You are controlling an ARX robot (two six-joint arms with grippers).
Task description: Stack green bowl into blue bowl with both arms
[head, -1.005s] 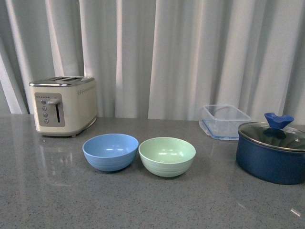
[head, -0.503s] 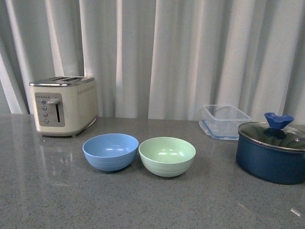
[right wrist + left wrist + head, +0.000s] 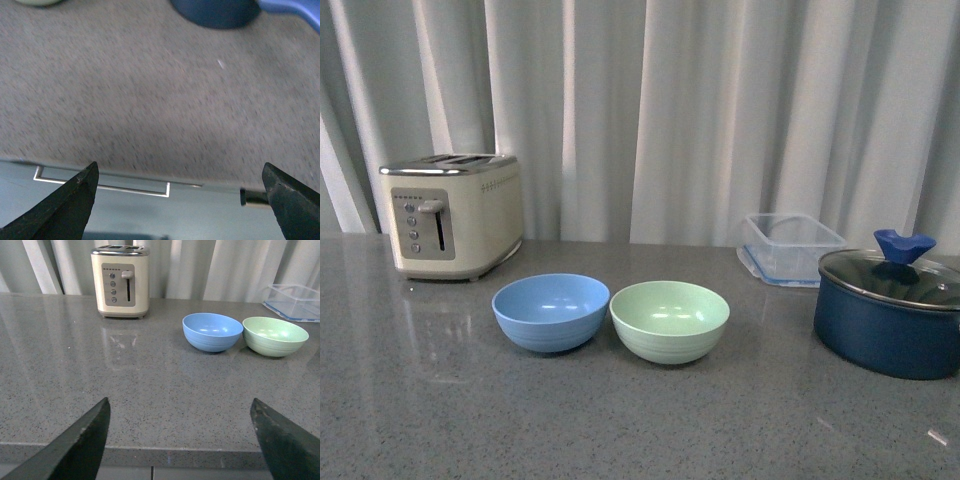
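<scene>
Nearest to the robot, the left fingers (image 3: pixel 85 440) are spread wide and hold nothing; they hang over the front edge of the grey speckled bench (image 3: pixel 620 430) and touch no object. The right fingers (image 3: pixel 70 205) are also spread wide and empty, above the same front edge, but this view is blurred. Further in, near the middle of the bench, the blue bowl (image 3: pixel 551 310) and the green bowl (image 3: pixel 669 320) stand side by side, the blue one on the left. Both stand upright with the mouth facing up and both are empty. They are round, so neither has a long axis. Their rims are touching or almost touching; I cannot tell which. A dark blue pot (image 3: pixel 885 325) with a lid stands to the right. Behind are a cream toaster (image 3: pixel 450 215) on the left and a clear container (image 3: pixel 790 245) on the right, then a pale curtain (image 3: pixel 670 100).
</scene>
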